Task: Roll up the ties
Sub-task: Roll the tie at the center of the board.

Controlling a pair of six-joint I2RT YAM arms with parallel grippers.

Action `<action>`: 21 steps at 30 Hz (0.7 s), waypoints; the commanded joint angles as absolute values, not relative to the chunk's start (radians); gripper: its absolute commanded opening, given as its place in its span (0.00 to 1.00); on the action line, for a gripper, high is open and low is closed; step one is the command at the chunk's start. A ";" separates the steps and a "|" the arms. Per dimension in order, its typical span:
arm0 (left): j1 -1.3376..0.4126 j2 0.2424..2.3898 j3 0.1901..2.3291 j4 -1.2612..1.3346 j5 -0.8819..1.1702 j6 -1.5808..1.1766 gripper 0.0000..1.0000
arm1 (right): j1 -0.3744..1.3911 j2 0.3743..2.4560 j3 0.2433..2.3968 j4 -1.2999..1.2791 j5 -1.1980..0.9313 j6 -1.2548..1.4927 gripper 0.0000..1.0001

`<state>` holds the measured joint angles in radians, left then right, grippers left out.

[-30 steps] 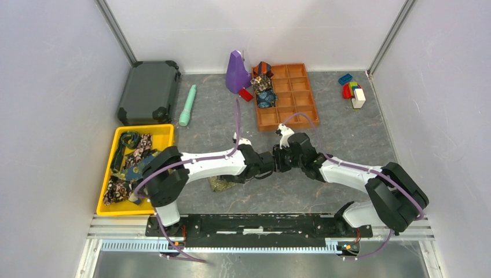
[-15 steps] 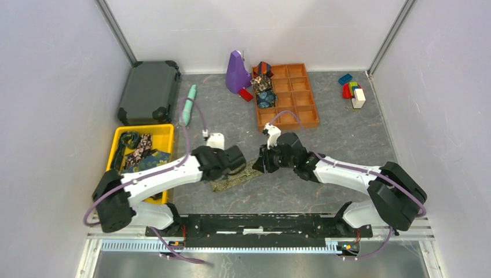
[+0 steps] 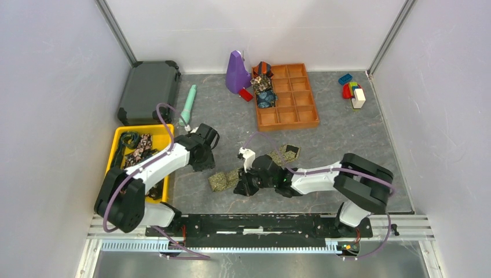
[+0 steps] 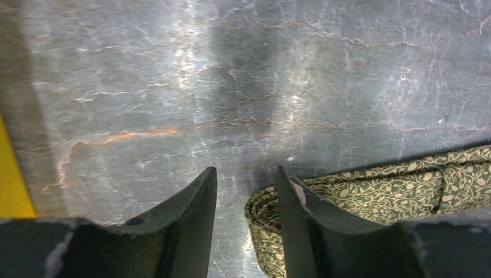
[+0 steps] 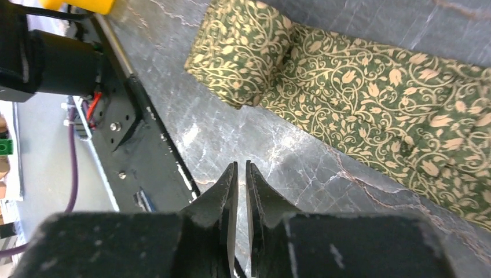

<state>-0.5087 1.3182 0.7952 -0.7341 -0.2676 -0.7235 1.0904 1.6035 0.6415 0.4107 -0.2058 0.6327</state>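
Note:
An olive-gold patterned tie [image 3: 255,168] lies on the grey floor, its left end wound into a small coil [image 3: 217,181]. In the right wrist view the coil [image 5: 243,52] sits at the upper left, with the flat strip [image 5: 370,92] running off to the right. My right gripper [image 3: 240,188] [image 5: 241,165] is shut and empty, just beside the coil. My left gripper [image 3: 201,164] [image 4: 246,174] is open and empty, left of the tie [image 4: 394,185], with floor and the coil's edge showing between its fingers. More loose ties [image 3: 138,155] lie in the yellow bin [image 3: 145,127]. Rolled ties [image 3: 264,90] sit in the orange tray [image 3: 301,116].
A dark case [image 3: 149,91] stands at the back left, with a teal cylinder [image 3: 188,105] beside it. A purple object [image 3: 236,72] stands left of the orange tray. Coloured toy blocks [image 3: 353,91] lie at the back right. The arms' base rail [image 3: 260,223] runs along the near edge.
Both grippers have left the tie's middle. The left arm swung back left toward the yellow bin. The right gripper moved down-left to the coil, and the tie now lies free.

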 commanded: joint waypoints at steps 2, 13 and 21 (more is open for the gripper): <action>-0.492 1.369 0.828 -0.630 -0.129 -0.614 0.49 | 1.118 1.693 0.711 0.532 -0.186 0.683 0.15; -0.491 1.411 0.821 -0.643 -0.077 -0.605 0.49 | 1.153 1.809 0.794 0.570 -0.177 0.719 0.13; -0.491 1.411 0.809 -0.653 -0.045 -0.615 0.50 | 1.162 1.831 0.794 0.582 -0.106 0.716 0.11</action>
